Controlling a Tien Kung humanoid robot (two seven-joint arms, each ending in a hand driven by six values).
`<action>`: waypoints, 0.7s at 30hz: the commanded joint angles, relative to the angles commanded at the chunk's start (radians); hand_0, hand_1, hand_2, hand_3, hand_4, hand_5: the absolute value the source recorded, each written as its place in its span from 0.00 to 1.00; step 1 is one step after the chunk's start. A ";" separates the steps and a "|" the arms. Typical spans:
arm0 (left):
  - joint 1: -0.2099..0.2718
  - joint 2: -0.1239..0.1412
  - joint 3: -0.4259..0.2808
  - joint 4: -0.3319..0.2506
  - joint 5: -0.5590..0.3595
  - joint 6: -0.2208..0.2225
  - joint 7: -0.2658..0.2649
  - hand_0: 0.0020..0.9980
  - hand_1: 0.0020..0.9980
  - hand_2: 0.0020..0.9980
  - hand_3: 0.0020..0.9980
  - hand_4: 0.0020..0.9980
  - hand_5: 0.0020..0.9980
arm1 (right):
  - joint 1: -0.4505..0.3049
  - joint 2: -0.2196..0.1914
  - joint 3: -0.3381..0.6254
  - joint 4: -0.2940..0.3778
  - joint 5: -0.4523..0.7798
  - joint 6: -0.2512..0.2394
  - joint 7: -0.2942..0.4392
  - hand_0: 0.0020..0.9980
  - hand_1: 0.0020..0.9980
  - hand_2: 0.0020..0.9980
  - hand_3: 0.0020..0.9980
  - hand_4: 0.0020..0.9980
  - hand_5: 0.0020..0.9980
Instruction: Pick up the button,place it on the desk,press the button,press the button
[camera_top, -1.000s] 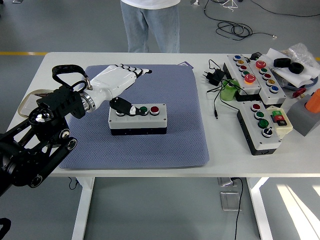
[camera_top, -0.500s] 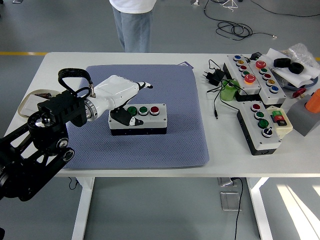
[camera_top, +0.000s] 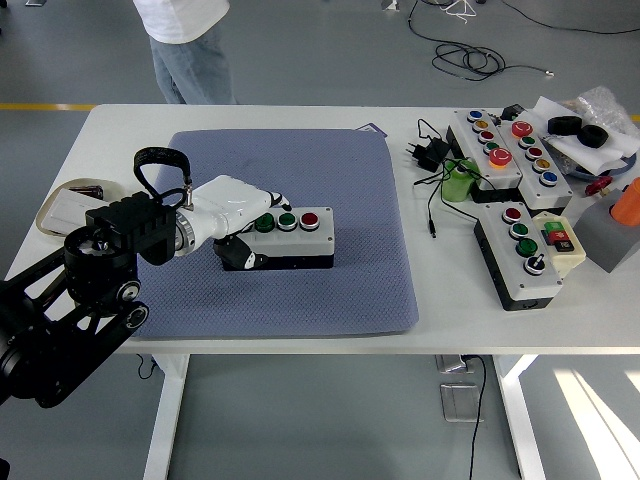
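One head camera looks down and forward over the white table (near edge at bottom).

A white bench on white legs stands on a smooth grey floor. A yellow line runs along the floor at the left, and black cables trail behind. Sunlight patches fall at the lower right.

Mat: blue-grey cloth, woven, matt, finely textured. Table: smooth white, matt. Button box: grey plastic lid, black base, glossy green and red caps. Left hand: smooth glossy white plastic shell, black joints. Arm: matt black metal, shiny steel fittings. Bag top right: clear crinkled plastic.
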 joint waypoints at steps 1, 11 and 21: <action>0.000 -0.001 0.001 0.002 0.000 0.000 0.000 0.00 0.01 0.06 0.83 0.74 0.18 | 0.000 0.000 0.000 0.000 0.001 0.000 0.000 0.79 0.80 0.82 0.75 0.41 0.48; -0.012 -0.011 0.027 0.035 0.000 -0.005 0.005 0.00 0.01 0.06 0.83 0.74 0.18 | 0.001 0.000 0.001 0.000 0.001 -0.001 0.000 0.79 0.80 0.82 0.75 0.41 0.48; -0.022 -0.016 0.045 0.059 0.000 -0.013 0.010 0.00 0.01 0.07 0.83 0.73 0.18 | 0.002 0.000 0.005 0.000 -0.004 -0.002 -0.002 0.79 0.80 0.82 0.75 0.41 0.48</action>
